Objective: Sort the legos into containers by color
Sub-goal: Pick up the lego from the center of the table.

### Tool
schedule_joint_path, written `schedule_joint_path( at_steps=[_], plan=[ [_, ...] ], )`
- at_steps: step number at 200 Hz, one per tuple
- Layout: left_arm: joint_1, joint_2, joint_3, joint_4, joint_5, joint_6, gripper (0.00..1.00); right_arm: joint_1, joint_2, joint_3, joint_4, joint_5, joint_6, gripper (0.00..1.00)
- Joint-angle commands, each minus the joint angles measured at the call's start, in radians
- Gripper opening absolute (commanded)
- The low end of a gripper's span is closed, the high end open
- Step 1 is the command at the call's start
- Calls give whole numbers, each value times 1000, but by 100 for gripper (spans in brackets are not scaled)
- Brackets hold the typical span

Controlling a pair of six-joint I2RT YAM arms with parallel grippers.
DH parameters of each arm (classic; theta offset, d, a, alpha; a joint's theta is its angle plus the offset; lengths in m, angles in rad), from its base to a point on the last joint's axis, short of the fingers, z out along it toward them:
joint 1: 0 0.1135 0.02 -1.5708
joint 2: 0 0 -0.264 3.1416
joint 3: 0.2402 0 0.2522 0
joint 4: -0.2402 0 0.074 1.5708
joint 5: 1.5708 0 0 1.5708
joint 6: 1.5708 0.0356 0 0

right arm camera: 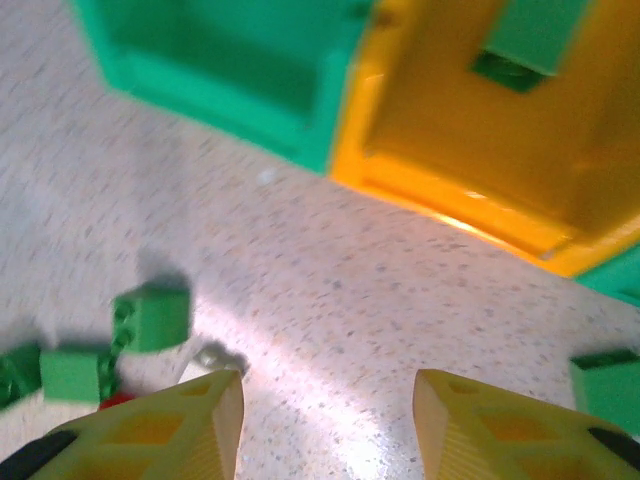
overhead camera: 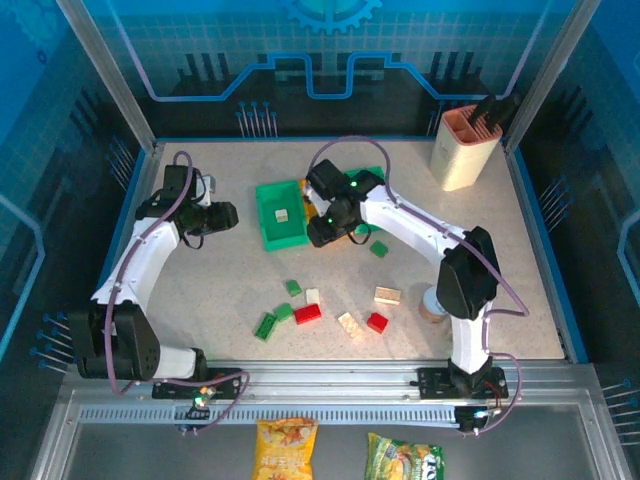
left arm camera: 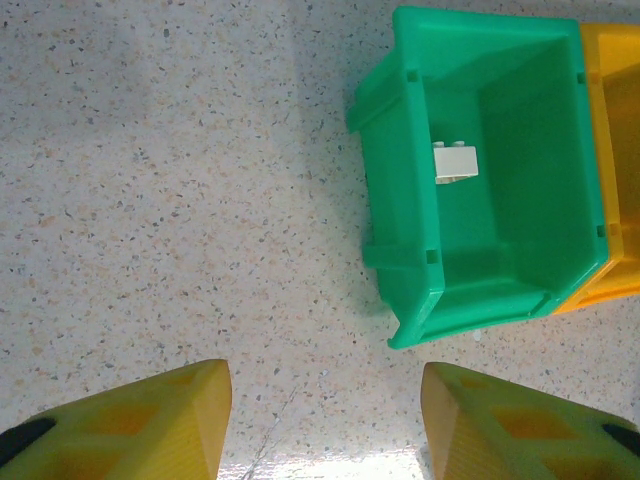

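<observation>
- Nearest the near edge of the speckled bench (overhead camera: 200,300), around its middle, we see small plastic building bricks lying loose. A leftmost green brick (overhead camera: 265,326) comes first, then a second green brick (overhead camera: 284,311) just beside a red brick (overhead camera: 307,313). To their right are a cream brick (overhead camera: 349,322) and a second red brick (overhead camera: 377,322).
- One step farther in lie a third green brick (overhead camera: 292,287), a small white brick (overhead camera: 313,296) and a wider tan brick (overhead camera: 387,295).
- Toward the right edge a small round can (overhead camera: 432,305) stands partly hidden behind the right arm.
- Farther still, a fourth green brick (overhead camera: 378,249) lies alone, right of the bench's middle.
- The left end effector (left arm camera: 322,385) hangs over bare bench toward the left edge. Its yellow fingers are apart with nothing between them.
- Just beyond it sits a green rectangular open-top plastic bin (left arm camera: 400,300) with one pale cream brick (left arm camera: 456,162) inside.
- The right end effector (right arm camera: 328,390) is parted and empty, above the bench at the near wall of a yellow-orange plastic bin (right arm camera: 440,200). That bin touches the green one, and in this blurred view we see a green block (right arm camera: 525,40) inside it.
- In the far right corner stands a tall cream holder with a pink rim (overhead camera: 462,150).
</observation>
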Motion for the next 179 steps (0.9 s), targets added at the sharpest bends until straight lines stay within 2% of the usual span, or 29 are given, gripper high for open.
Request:
schedule_joint_path(
  at_steps=[1, 15, 48, 78, 110, 139, 179],
  plan=[
    [11, 7, -1, 17, 20, 7, 54, 37, -45, -44, 18, -120, -257, 49],
    [11, 5, -3, 18, 18, 8, 55, 38, -57, -72, 20, -205, -377, 50],
    [11, 3, -5, 17, 3, 9, 55, 40, -80, -176, 101, -310, -613, 51],
    [11, 4, -6, 18, 2, 9, 55, 44, -55, -197, 72, -465, -867, 55],
    [11, -1, -9, 19, 6, 6, 55, 67, -20, -200, 113, -479, -1037, 58],
    [11, -7, -9, 19, 6, 5, 55, 105, 6, -216, 174, -401, -1168, 62],
    [11, -15, -10, 20, 17, 2, 55, 136, 84, -134, 158, -320, -1219, 63]
  ],
)
